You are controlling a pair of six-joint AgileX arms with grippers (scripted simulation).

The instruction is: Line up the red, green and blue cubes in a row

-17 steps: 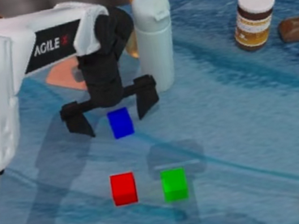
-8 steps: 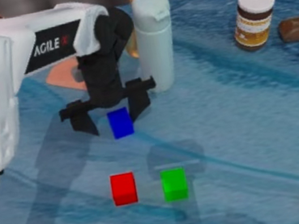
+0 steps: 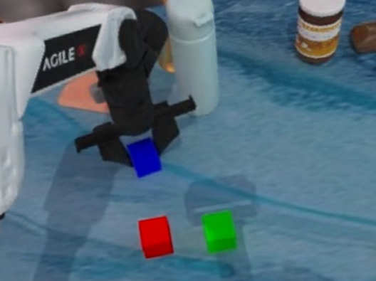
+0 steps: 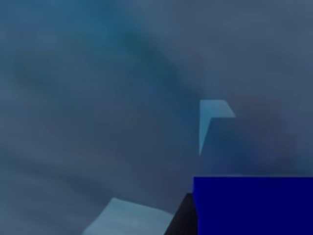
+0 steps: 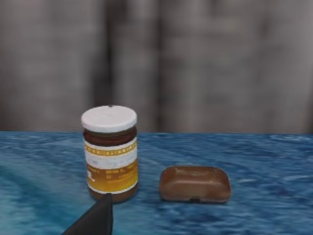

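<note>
Red cube (image 3: pixel 155 236) and green cube (image 3: pixel 219 230) sit side by side up front, a pair already. At twelve o'clock from red, the left gripper (image 3: pixel 140 143) pinches the blue cube (image 3: pixel 144 156); placing it remains.

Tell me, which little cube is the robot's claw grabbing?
The blue cube. The left gripper has its fingers closed around it, while the red cube and green cube sit side by side, untouched, nearer the camera.
</note>
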